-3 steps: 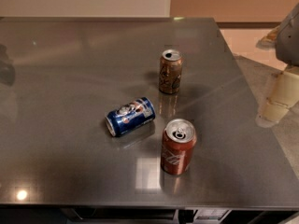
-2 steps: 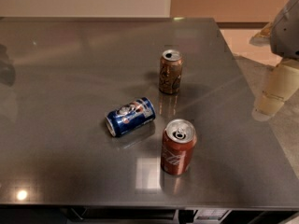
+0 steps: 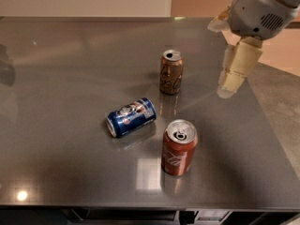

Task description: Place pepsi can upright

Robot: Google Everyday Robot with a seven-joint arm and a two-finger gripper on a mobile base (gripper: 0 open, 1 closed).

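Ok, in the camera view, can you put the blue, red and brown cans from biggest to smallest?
1. Red can: biggest, but nearest the camera.
2. Blue pepsi can, lying down, and brown can: look alike, no ranking.
The gripper hangs above the table's right side.

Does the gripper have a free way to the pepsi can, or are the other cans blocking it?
Probably yes. The gripper hangs above the table, far right; the pepsi can lies on its side, open from above, apart from the brown can and red can.
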